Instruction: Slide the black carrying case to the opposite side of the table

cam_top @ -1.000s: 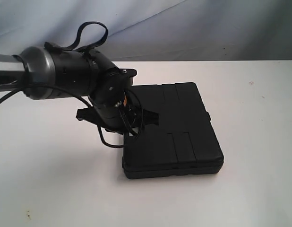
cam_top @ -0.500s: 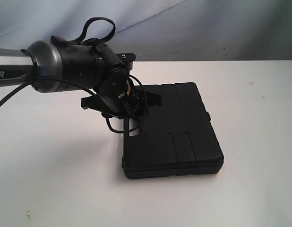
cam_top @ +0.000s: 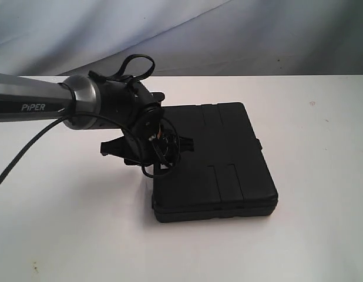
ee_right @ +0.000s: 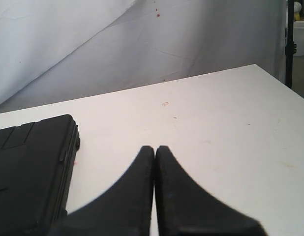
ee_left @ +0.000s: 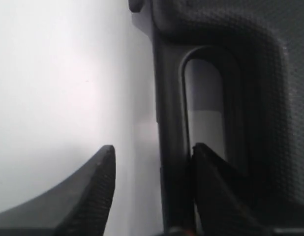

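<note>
Black case [cam_top: 217,164] lies flat on white table [cam_top: 64,235], right of centre. Left claw [ee_left: 154,150] spread, fingers [ee_left: 93,196] straddling handle bar [ee_left: 169,98], not pinching. Right claw [ee_right: 155,150] closed, empty, clear of case. Risk: off-centre edge push may spin case; loose fingers may slip out of handle slot.

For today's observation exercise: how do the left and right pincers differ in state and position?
The left pincer is open; the right pincer is shut. The left pincer straddles the black case's edge; the right pincer is apart from the case, over the table. Both are black.
</note>
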{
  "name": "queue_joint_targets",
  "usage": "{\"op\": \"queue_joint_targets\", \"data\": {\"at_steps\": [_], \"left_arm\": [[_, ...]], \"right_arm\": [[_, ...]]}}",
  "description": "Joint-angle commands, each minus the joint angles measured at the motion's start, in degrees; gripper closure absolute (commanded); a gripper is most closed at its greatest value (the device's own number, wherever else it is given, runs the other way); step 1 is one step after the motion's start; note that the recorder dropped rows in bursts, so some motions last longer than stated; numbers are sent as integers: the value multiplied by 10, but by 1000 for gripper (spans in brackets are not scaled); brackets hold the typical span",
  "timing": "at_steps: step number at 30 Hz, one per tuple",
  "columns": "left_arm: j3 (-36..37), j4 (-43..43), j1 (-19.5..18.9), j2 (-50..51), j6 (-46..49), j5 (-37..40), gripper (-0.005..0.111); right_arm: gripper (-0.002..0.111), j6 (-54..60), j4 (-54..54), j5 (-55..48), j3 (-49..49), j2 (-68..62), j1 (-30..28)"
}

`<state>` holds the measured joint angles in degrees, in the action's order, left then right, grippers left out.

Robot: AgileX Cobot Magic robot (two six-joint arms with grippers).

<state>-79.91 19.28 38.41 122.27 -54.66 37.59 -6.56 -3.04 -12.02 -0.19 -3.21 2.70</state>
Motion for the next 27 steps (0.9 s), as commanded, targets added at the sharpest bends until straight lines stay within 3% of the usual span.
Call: {"op": "queue_joint_targets", "data": {"at_steps": [1,17,20,24,27], "left_arm": [[-4,-27,-26,1,5,-2,60],[-4,-24,-32,1,26,-44,65],[-4,-24,-32,1,26,-43,75],[-4,-24,-32,1,27,-43,100],[-4,-24,-32,1,45,-42,107]], "right_arm": [[108,0,-5,-2,2,3,2],[108,0,-5,-2,2,3,2],[108,0,-5,-2,2,3,2],[108,0,-5,-2,2,3,2],[108,0,-5,-2,2,3,2]]}}
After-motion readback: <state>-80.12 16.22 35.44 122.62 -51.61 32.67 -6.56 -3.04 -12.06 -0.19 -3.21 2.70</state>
